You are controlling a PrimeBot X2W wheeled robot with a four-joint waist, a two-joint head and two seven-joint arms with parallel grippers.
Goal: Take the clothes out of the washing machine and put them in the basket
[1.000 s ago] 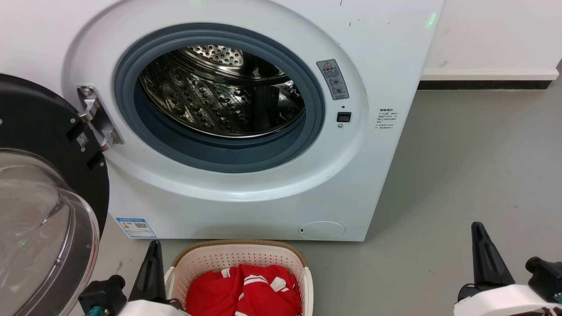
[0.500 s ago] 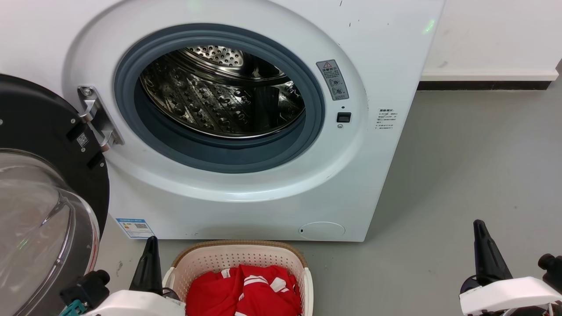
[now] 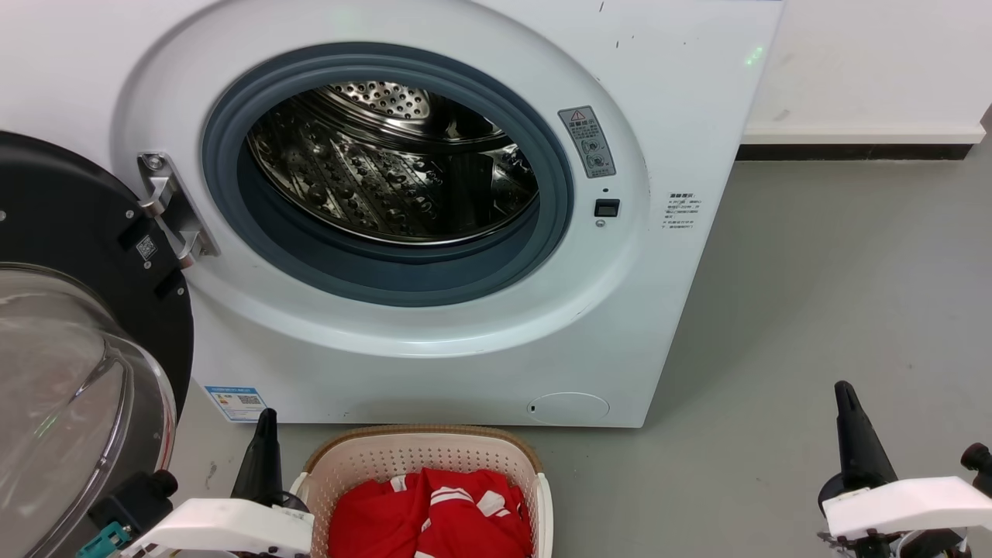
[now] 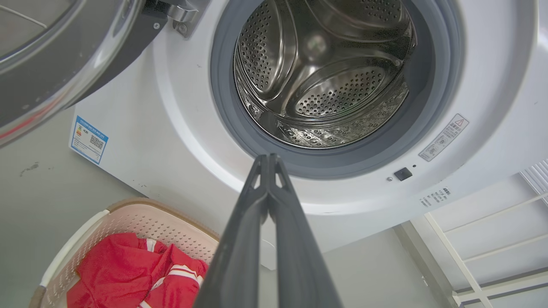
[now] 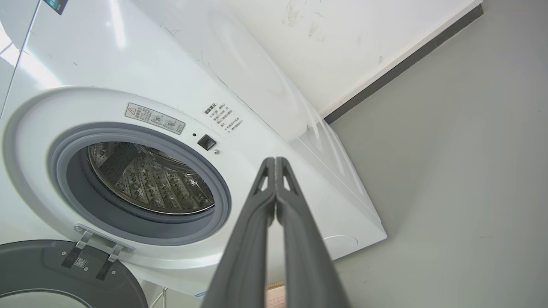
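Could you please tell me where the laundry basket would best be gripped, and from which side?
Probably the far rim of the laundry basket, beside the washing machine, approached from above with one finger inside the wall and one outside. That wall stands upright and bare inside, whereas the red clothes lie heaped nearer the robot. The right end effector is shut and must open first.
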